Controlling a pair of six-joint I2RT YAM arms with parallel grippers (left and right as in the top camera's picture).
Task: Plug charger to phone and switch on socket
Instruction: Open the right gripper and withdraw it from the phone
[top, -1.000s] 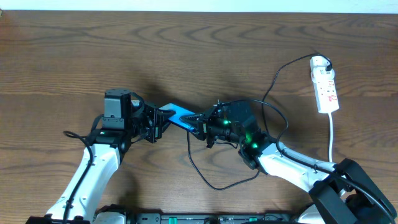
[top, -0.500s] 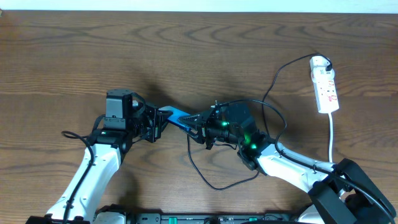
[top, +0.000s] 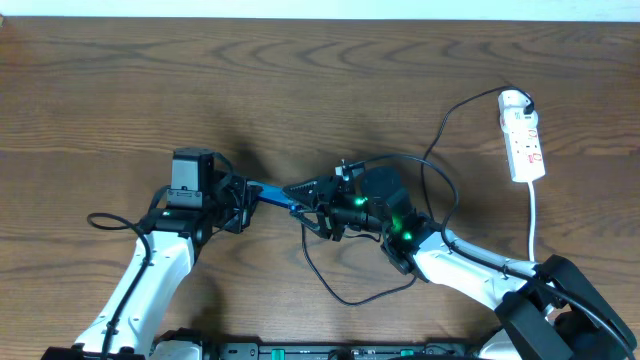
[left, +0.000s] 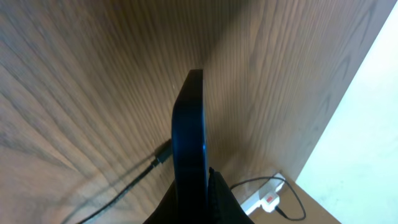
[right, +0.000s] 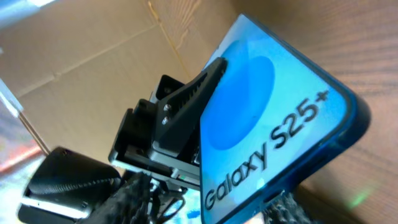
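My left gripper (top: 243, 194) is shut on the phone (top: 275, 196), holding it on edge above the table. The phone is a thin dark blue edge in the left wrist view (left: 189, 137). Its lit screen with "Galaxy S25+" fills the right wrist view (right: 267, 124). My right gripper (top: 312, 202) is open, its fingers on either side of the phone's free end (right: 214, 208). The charger cable (top: 340, 295) loops across the table from its plug in the socket (top: 524, 135). Its connector tip (left: 163, 155) lies on the table beside the phone. The socket also shows in the left wrist view (left: 264, 200).
The socket's thick white cord (top: 535, 215) runs down the right side towards the table's front edge. The cable loop lies under and in front of my right arm (top: 450, 250). A wooden table (top: 300, 80) lies under everything.
The phone has turned from a tilted flat pose to edge-on. My right gripper has opened round the phone's end. My left gripper shifted slightly.
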